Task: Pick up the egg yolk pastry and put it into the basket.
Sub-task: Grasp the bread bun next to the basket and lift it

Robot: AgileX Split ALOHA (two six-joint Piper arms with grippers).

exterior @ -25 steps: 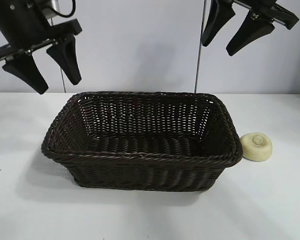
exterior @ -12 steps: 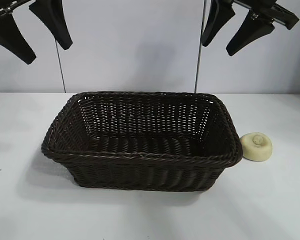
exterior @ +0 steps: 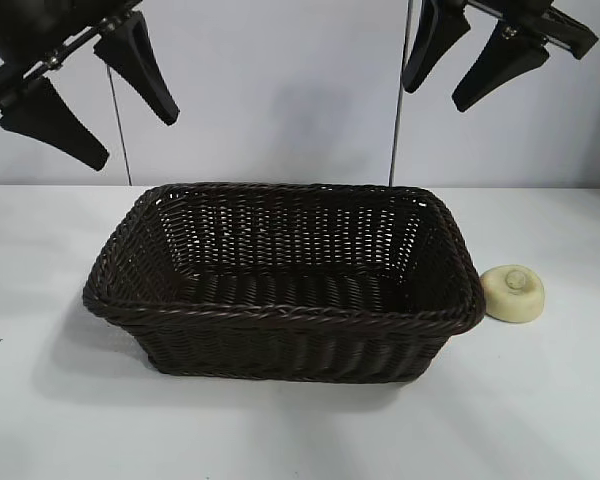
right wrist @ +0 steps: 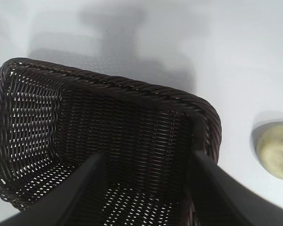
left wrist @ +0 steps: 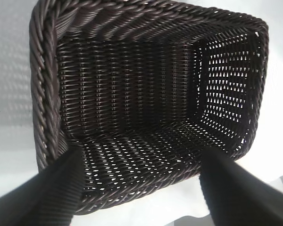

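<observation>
The egg yolk pastry (exterior: 513, 292), a small pale yellow bun with a knob on top, lies on the white table just right of the basket (exterior: 280, 312), apart from it. It also shows in the right wrist view (right wrist: 276, 156). The dark brown wicker basket stands empty at the table's middle and fills the left wrist view (left wrist: 42, 94) and the right wrist view (right wrist: 132, 92). My left gripper (exterior: 135, 135) hangs open and empty high above the basket's left end. My right gripper (exterior: 435, 98) hangs open and empty high above the basket's right rear corner.
The white table (exterior: 540, 400) spreads around the basket, with bare surface in front and to the right of the pastry. Two thin vertical rods (exterior: 395, 130) stand behind the basket against the pale wall.
My left gripper rose toward the upper left, then swung back down and to the right. The right gripper, the pastry and the basket have not moved.
</observation>
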